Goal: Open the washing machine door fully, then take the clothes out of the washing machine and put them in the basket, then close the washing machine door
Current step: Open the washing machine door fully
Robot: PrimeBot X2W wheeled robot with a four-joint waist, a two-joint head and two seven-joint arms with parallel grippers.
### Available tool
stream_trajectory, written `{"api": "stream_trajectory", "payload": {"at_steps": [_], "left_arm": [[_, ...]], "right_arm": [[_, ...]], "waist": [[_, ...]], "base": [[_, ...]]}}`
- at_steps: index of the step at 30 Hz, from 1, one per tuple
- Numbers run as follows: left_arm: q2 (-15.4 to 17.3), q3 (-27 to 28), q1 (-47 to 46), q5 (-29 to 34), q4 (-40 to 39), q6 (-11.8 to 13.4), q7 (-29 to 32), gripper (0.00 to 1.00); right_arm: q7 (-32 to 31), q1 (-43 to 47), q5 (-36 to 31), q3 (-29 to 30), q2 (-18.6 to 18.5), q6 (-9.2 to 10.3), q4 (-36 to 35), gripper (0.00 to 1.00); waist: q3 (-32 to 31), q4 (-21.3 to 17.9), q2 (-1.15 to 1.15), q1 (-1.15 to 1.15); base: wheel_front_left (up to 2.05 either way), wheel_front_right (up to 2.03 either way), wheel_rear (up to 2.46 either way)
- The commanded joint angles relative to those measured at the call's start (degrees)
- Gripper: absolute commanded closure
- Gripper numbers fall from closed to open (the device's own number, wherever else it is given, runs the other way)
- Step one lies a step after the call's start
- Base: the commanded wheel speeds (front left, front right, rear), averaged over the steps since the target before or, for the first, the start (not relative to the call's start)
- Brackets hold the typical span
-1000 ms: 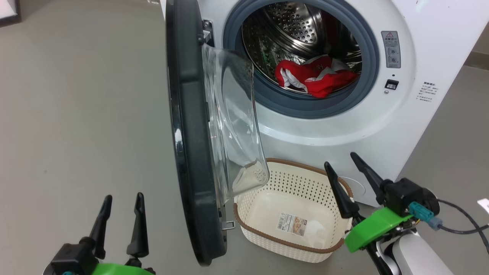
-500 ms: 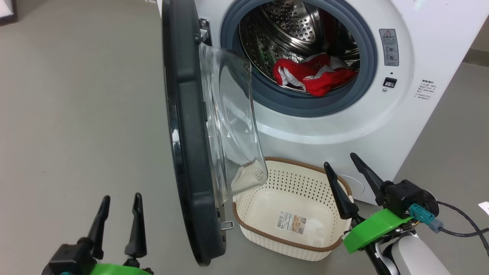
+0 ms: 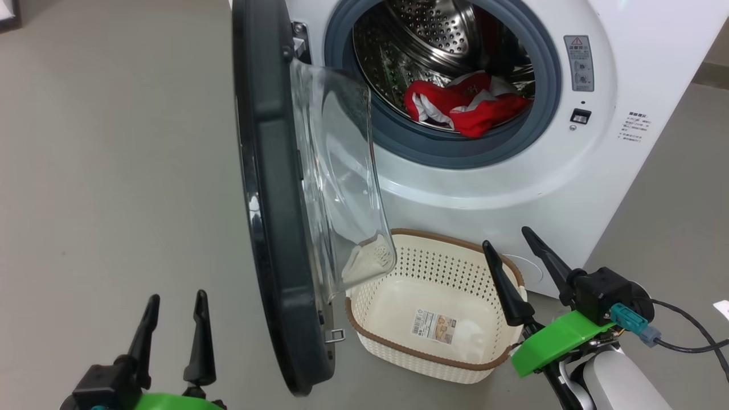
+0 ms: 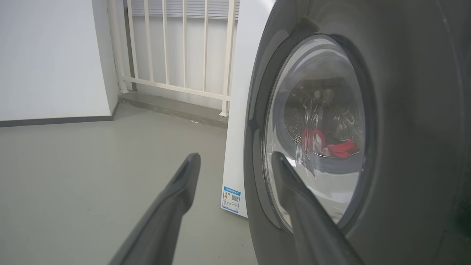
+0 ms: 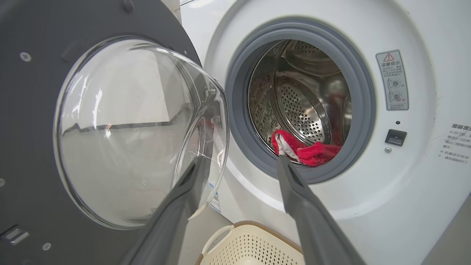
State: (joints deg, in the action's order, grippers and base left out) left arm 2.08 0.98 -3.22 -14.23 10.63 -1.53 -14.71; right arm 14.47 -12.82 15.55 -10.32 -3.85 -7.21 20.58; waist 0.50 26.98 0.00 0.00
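Status: both pincers empty. Left pincer (image 3: 176,297) has its fingers spread and is gripping nothing; right pincer (image 3: 507,237) is the same.

The washing machine door (image 3: 273,199) stands edge-on just right of the left pincer, near it. We can't confirm contact. Its glass bowl bulges away from that pincer, toward the right one. We judge the door roughly square to the washing machine (image 3: 541,188) front, so maybe short of fully open. The clothes (image 3: 464,105) lie at the drum's lower lip, ahead of and above the right pincer, well apart from it. The basket (image 3: 438,265) sits on the floor just left of and below the right pincer's fingers, with only a label (image 3: 435,327) inside.

Risks we see:
- The door bowl overhangs the basket corner farthest from the right pincer. A drop there drapes fabric on the glass or puts it on the floor.
- If the door swings back during the reach, it hits the right forearm.
- Fabric may catch on the grey rubber ring (image 3: 444,152); a partial grab leaves a piece behind.
- The cable (image 3: 683,345) behind the right pincer could snag as the arm extends.
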Motion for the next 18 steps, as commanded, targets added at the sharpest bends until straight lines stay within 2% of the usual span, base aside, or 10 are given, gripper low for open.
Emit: {"api": "stream_trajectory", "payload": {"at_steps": [1, 2, 3, 4, 5, 6, 12, 18], "left_arm": [[0.89, 1.62, -1.21, -0.32, -0.99, 0.08, -0.29, 0.00], [0.89, 1.48, -1.29, -0.48, -0.91, 0.12, -0.29, 0.10], [0.88, 1.35, -1.39, -0.62, -0.89, 0.18, -0.29, 0.41], [0.88, 1.20, -1.52, -0.75, -0.91, 0.26, -0.29, 0.64], [0.87, 1.07, -1.63, -0.91, -0.97, 0.35, -0.22, 0.93], [0.87, 0.95, -1.75, -1.07, -1.12, 0.46, -0.05, 1.00], [0.86, 0.83, -2.60, -1.35, -4.81, 1.68, 0.50, 1.00], [1.13, 0.50, -4.24, -0.75, -14.01, 3.08, 1.78, 1.00]], "right_arm": [[0.52, -1.33, -0.05, -1.15, 0.13, -0.28, -1.40, 0.00], [0.52, -1.38, 0.04, -1.14, 0.13, -0.28, -1.36, 0.00], [0.52, -1.45, 0.10, -1.18, 0.11, -0.28, -1.32, 0.00], [0.52, -1.53, 0.15, -1.21, 0.09, -0.28, -1.29, 0.00], [0.52, -1.60, 0.21, -1.24, 0.08, -0.28, -1.26, 0.00], [0.52, -1.68, 0.27, -1.28, 0.07, -0.28, -1.22, 0.00], [0.52, -1.78, 0.54, -1.35, -0.02, -0.28, -1.07, 0.00], [0.52, -1.58, 0.74, -1.40, 0.02, -0.28, -0.68, 0.00]], "waist": [[0.10, -0.03, 0.00, 0.00], [0.15, -0.06, 0.00, 0.00], [0.18, -0.10, 0.00, 0.00], [0.23, -0.12, 0.00, 0.00], [0.27, -0.15, 0.00, 0.00], [0.31, -0.19, 0.00, 0.00], [0.21, -0.43, 0.00, 0.00], [-0.16, -0.68, 0.00, 0.00]], "base": [[0.00, 0.00, 0.00], [0.00, 0.00, 0.00], [0.00, 0.00, 0.00], [0.00, 0.00, 0.00], [0.00, 0.00, 0.00], [0.00, 0.00, 0.00], [0.00, 0.00, 0.00], [0.00, 0.00, 0.00]]}}
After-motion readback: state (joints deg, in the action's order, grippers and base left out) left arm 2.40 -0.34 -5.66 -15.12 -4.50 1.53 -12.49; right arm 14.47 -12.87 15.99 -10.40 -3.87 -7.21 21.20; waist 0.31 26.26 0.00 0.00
